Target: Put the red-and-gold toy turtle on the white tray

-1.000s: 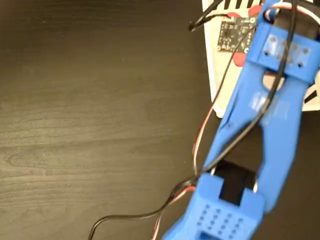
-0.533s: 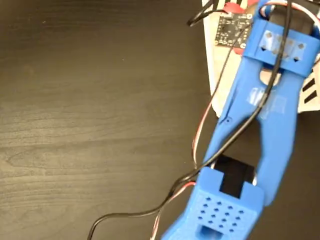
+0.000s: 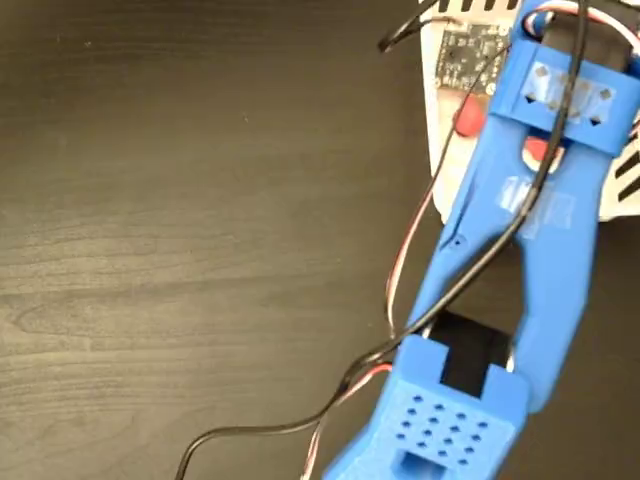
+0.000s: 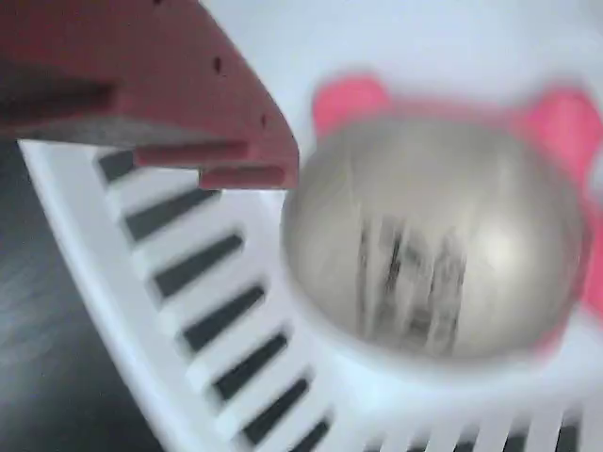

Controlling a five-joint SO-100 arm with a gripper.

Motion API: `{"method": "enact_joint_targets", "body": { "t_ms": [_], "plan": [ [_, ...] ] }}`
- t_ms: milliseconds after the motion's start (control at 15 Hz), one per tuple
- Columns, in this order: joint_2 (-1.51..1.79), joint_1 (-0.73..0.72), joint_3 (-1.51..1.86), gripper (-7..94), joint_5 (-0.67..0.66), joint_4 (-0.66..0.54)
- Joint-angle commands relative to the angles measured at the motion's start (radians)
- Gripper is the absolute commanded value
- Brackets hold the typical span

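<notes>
In the wrist view the red-and-gold toy turtle (image 4: 433,245) fills the frame, blurred, gold shell up with its black mark showing and pink legs at the top. It lies on the white tray (image 4: 141,273), just inside the striped rim. Only one red finger (image 4: 170,85) of my gripper (image 4: 283,141) shows, at the upper left, above and beside the shell with a small gap. In the fixed view the blue arm (image 3: 530,250) covers most of the tray (image 3: 438,120). Red bits of the turtle (image 3: 466,118) peek out beside the arm.
A dark wood table (image 3: 200,240) spreads over the left and middle of the fixed view. Black and red cables (image 3: 400,290) trail from the arm toward the bottom edge. A small circuit board (image 3: 470,50) rides on the wrist above the tray.
The arm's wrist has shifted slightly over the tray. A round red part of the turtle now shows lower on the tray beside the arm, where half a second ago red showed at the top edge and just below the circuit board.
</notes>
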Motion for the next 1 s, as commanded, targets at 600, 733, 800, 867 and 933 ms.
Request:
{"method": "enact_joint_targets", "body": {
  "t_ms": [600,733,800,867,933],
  "plan": [
    [1.238,-0.618,1.456,0,0.314,-0.716],
    [1.471,-0.634,1.68,0,0.308,-0.742],
    [1.585,-0.62,1.773,0,0.293,-0.721],
    [1.698,-0.606,1.864,0,0.268,-0.69],
    [1.815,-0.6,1.948,0,0.242,-0.646]
  ]
}}
